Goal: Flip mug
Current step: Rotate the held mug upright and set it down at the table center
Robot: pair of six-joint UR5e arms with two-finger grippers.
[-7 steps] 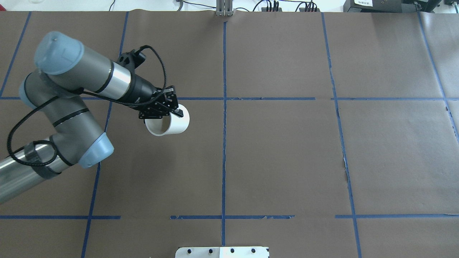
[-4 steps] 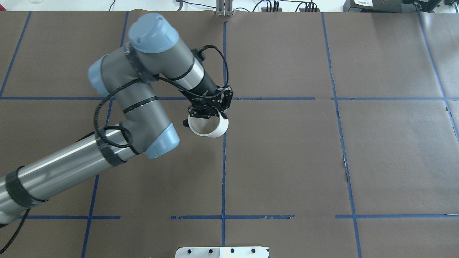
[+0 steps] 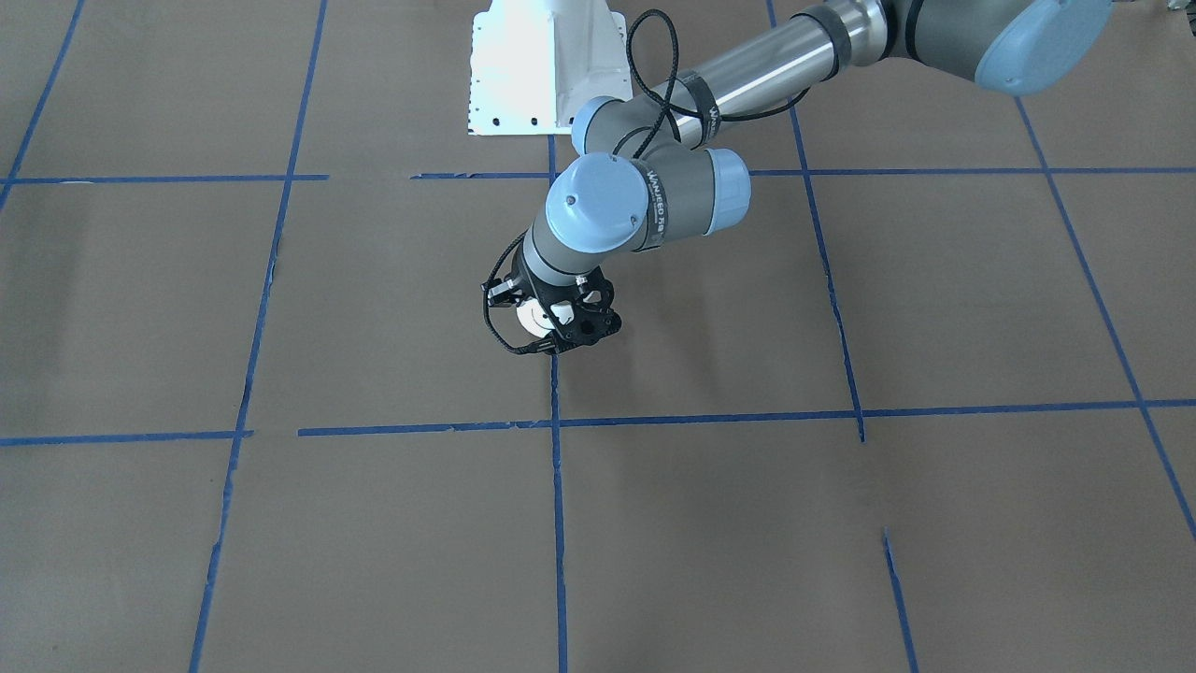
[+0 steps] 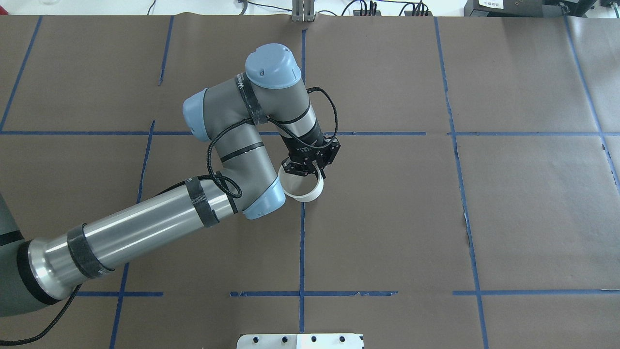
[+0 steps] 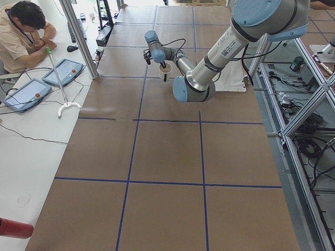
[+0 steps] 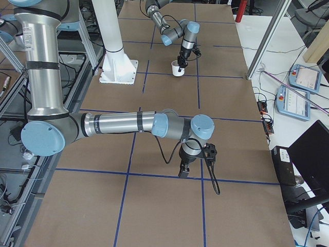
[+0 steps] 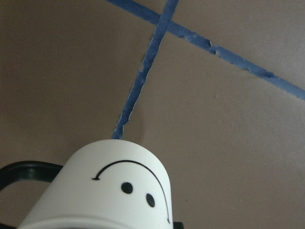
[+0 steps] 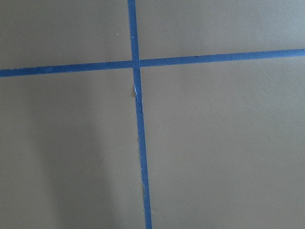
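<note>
Paper of brown colour covers the table (image 4: 523, 218) and carries a grid of blue tape, with one long blue tape line (image 4: 301, 242) through the middle. The grey and blue left arm (image 4: 145, 228) reaches to this line, and its black left gripper (image 4: 312, 170) grips the rim of the small white cylindrical mug (image 4: 299, 188), which is upright, mouth up, on the line; whether its base touches the paper I cannot tell. The right arm (image 6: 118, 123) is well apart from this line, and whether the right gripper (image 6: 183, 171) is wide or narrow I cannot tell.
</note>
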